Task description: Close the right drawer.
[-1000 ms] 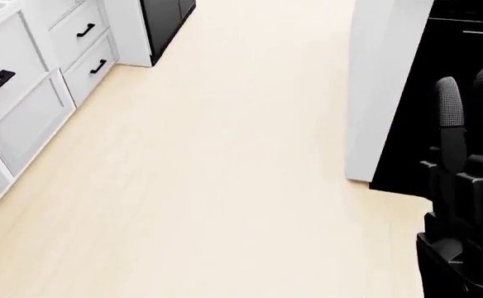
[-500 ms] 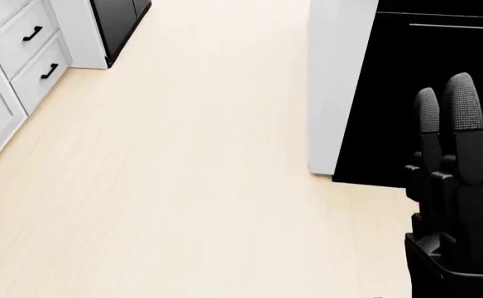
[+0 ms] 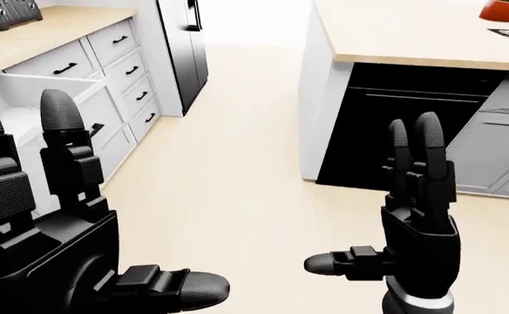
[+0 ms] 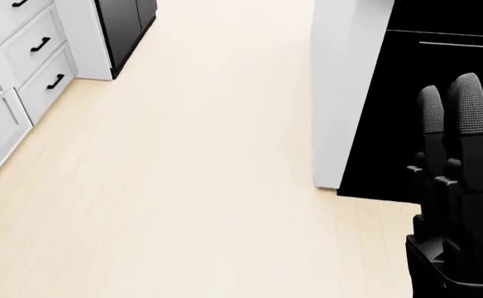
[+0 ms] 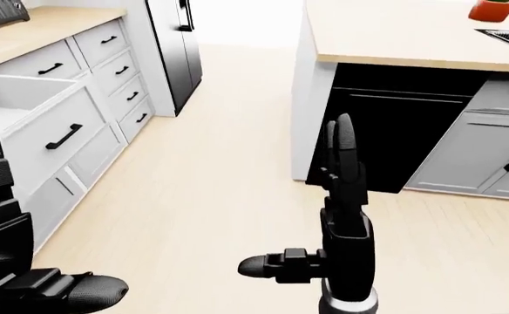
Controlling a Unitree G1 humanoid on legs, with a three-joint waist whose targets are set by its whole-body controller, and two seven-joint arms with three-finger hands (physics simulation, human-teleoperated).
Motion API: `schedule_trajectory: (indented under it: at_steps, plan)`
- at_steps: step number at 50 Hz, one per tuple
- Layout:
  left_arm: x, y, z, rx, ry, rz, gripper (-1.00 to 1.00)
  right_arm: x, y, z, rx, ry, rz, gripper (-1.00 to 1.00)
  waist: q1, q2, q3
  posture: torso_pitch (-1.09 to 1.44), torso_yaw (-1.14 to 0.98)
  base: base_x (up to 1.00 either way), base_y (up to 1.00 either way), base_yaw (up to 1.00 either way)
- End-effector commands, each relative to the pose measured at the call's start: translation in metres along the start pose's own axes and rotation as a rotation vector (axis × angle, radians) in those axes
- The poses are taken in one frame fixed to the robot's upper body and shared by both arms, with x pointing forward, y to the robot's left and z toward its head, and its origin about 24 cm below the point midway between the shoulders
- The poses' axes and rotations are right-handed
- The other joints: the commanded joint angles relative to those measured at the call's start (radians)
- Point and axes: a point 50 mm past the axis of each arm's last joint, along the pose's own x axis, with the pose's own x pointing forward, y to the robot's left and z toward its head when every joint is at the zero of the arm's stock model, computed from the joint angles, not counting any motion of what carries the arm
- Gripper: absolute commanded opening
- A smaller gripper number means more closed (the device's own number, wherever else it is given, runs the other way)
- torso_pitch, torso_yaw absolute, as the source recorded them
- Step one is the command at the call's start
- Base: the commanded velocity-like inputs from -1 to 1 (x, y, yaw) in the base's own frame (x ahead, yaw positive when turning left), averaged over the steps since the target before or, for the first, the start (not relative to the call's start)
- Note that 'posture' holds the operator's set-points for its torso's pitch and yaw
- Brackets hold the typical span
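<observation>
Open drawer (image 5: 41, 111) pulled out of the left cabinet, under the worktop (image 5: 28, 29), near the left hand (image 3: 45, 255). Left hand and right hand (image 3: 416, 216) both empty, fingers spread and raised over the floor (image 4: 192, 186), probably ready to push the drawer front shut.
</observation>
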Motion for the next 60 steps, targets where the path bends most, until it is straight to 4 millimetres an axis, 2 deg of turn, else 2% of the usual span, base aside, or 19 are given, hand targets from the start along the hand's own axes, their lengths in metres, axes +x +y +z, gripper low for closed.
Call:
schedule_trajectory:
  at_steps: [1, 3, 8, 14, 15, 16, 18, 21, 32, 33, 35, 38, 43, 45, 46, 47, 48, 49, 60]
  plan:
    - [0.001, -0.001, 0.008, 0.0, -0.048, -0.01, 1.0, 0.002, -0.001, 0.008, 0.001, -0.048, -0.016, 1.0, -0.008, 0.009, 0.004, 0.0, 0.0, 0.31, 0.06, 0.0]
    - [0.001, -0.001, 0.008, -0.001, -0.048, -0.01, 1.0, 0.003, -0.002, 0.007, 0.004, -0.045, -0.016, 1.0, -0.002, 0.004, 0.001, 0.0, 0.0, 0.33, 0.06, 0.0]
    - [0.002, -0.001, 0.008, 0.0, -0.045, -0.01, 1.0, 0.006, -0.003, 0.004, 0.007, -0.036, -0.021, 1.0, -0.005, 0.036, -0.003, 0.0, 0.0, 0.32, 0.12, 0.0]
    - [0.003, -0.001, 0.009, 0.001, -0.043, -0.005, 1.0, 0.007, -0.007, 0.004, 0.01, -0.032, -0.032, 1.0, -0.008, 0.101, -0.024, 0.0, 0.0, 0.24, 0.3, 0.0]
    - [0.003, -0.001, 0.008, 0.001, -0.042, -0.005, 1.0, 0.008, -0.008, 0.004, 0.009, -0.031, -0.035, 1.0, -0.004, 0.127, -0.037, 0.0, 0.0, 0.05, 0.37, 0.0]
    - [0.003, -0.001, 0.008, 0.001, -0.041, -0.005, 1.0, 0.008, -0.008, 0.003, 0.011, -0.031, -0.037, 1.0, 0.001, 0.124, -0.053, 0.0, 0.0, 0.0, 0.37, 0.0]
    - [0.003, 0.0, 0.008, 0.001, -0.04, -0.004, 1.0, 0.007, -0.009, 0.004, 0.012, -0.031, -0.04, 1.0, 0.016, 0.131, -0.015, 0.0, 0.0, 0.0, 0.38, 0.0]
    - [0.003, -0.001, 0.007, -0.001, -0.039, -0.005, 1.0, 0.007, -0.009, 0.004, 0.012, -0.029, -0.04, 1.0, 0.022, 0.104, -0.029, 0.0, 0.0, 0.0, 0.34, 0.0]
    - [0.003, -0.001, 0.007, 0.0, -0.038, -0.007, 1.0, 0.006, -0.008, 0.002, 0.004, -0.027, -0.044, 1.0, 0.015, 0.008, -0.028, 0.0, 0.0, 0.0, 0.27, 0.0]
    - [0.002, -0.001, 0.007, 0.0, -0.039, -0.007, 1.0, 0.006, -0.009, 0.002, 0.003, -0.026, -0.044, 1.0, 0.005, 0.043, -0.026, 0.0, 0.0, 0.0, 0.28, 0.0]
    - [0.002, -0.001, 0.007, 0.0, -0.038, -0.007, 1.0, 0.008, -0.01, 0.0, 0.004, -0.021, -0.049, 1.0, -0.002, 0.015, -0.025, 0.0, 0.0, 0.0, 0.37, 0.0]
    - [0.002, -0.001, 0.006, 0.001, -0.039, -0.006, 1.0, 0.008, -0.011, 0.0, 0.005, -0.021, -0.052, 1.0, -0.01, 0.008, -0.042, 0.0, 0.0, -0.07, 0.4, 0.0]
    - [0.002, -0.001, 0.006, 0.001, -0.039, -0.006, 1.0, 0.011, -0.012, -0.002, 0.005, -0.02, -0.055, 1.0, -0.009, 0.064, -0.02, 0.0, 0.0, -0.08, 0.4, 0.0]
    - [0.002, -0.001, 0.007, 0.001, -0.038, -0.006, 1.0, 0.011, -0.013, -0.003, 0.003, -0.018, -0.058, 1.0, -0.01, 0.108, -0.026, 0.0, 0.0, -0.09, 0.4, 0.0]
    - [0.002, -0.001, 0.007, 0.001, -0.038, -0.005, 1.0, 0.011, -0.013, -0.002, 0.005, -0.017, -0.057, 1.0, -0.008, 0.152, -0.043, 0.0, 0.0, -0.12, 0.4, 0.0]
    - [0.002, -0.001, 0.007, 0.0, -0.037, -0.005, 1.0, 0.011, -0.013, -0.003, 0.005, -0.017, -0.058, 1.0, -0.01, 0.159, -0.064, 0.0, 0.0, -0.1, 0.41, 0.0]
    - [0.002, -0.001, 0.007, 0.0, -0.037, -0.005, 1.0, 0.01, -0.012, -0.002, 0.004, -0.019, -0.057, 1.0, 0.006, 0.128, -0.036, 0.0, 0.0, -0.11, 0.41, 0.0]
    - [0.003, -0.001, 0.007, 0.001, -0.037, -0.005, 1.0, 0.009, -0.013, -0.002, 0.005, -0.018, -0.058, 1.0, 0.005, 0.126, -0.025, 0.0, 0.0, -0.11, 0.41, 0.0]
    - [0.003, -0.002, 0.007, 0.0, -0.035, -0.006, 1.0, 0.012, -0.014, -0.003, 0.006, -0.014, -0.061, 1.0, -0.013, 0.014, -0.024, 0.0, 0.0, -0.11, 0.41, 0.0]
